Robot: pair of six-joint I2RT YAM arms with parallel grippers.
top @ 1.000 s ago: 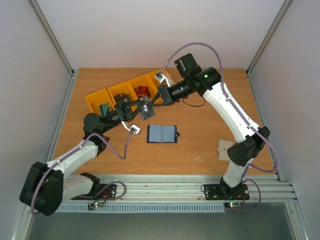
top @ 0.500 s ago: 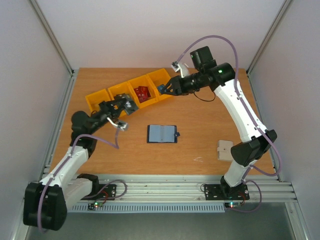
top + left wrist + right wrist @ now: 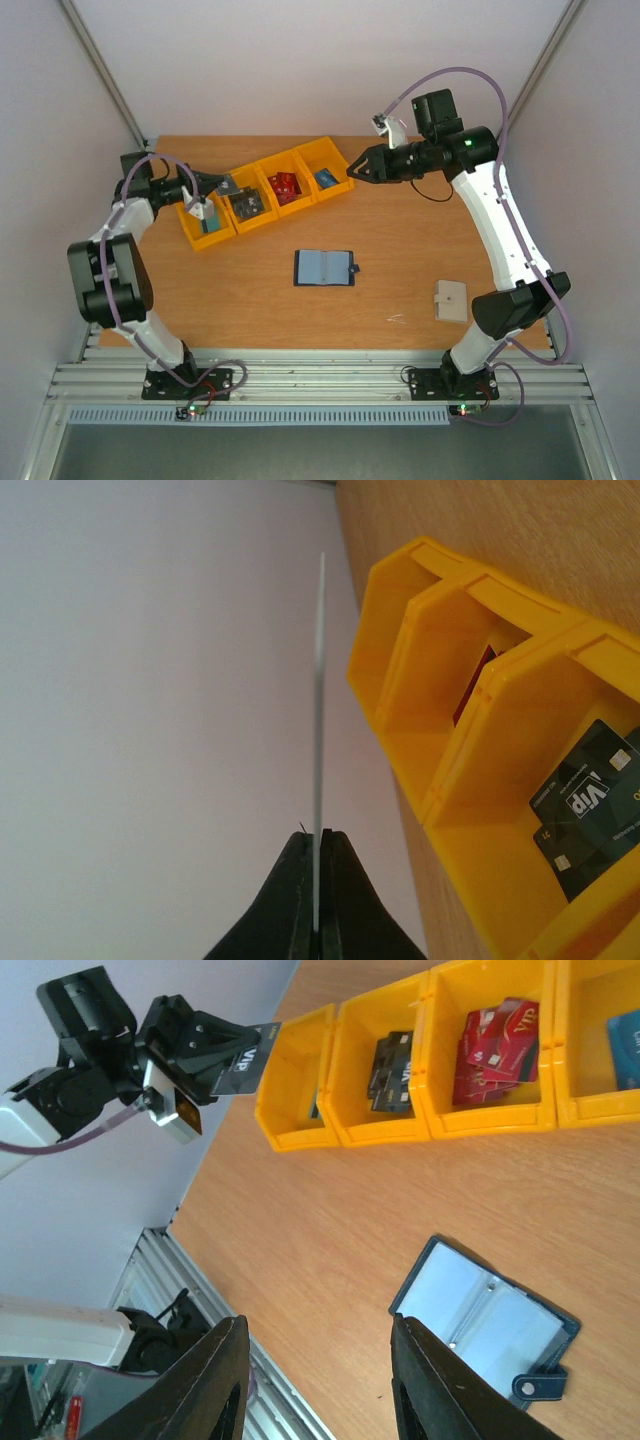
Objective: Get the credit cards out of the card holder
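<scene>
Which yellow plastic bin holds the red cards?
Third yellow plastic bin from the left: red cards; its neighbours hold black cards and a blue card.

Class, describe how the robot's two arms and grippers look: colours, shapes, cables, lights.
The left arm and right arm have white links with bulky black joints. A lilac cable loops along each. A green light glows near the right arm's wrist. The left gripper and right gripper are black, with tapered fingers.

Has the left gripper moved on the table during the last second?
Yes. The left gripper, pinching a dark card, swung left, away from the card holder, to the yellow bins' left end.
</scene>
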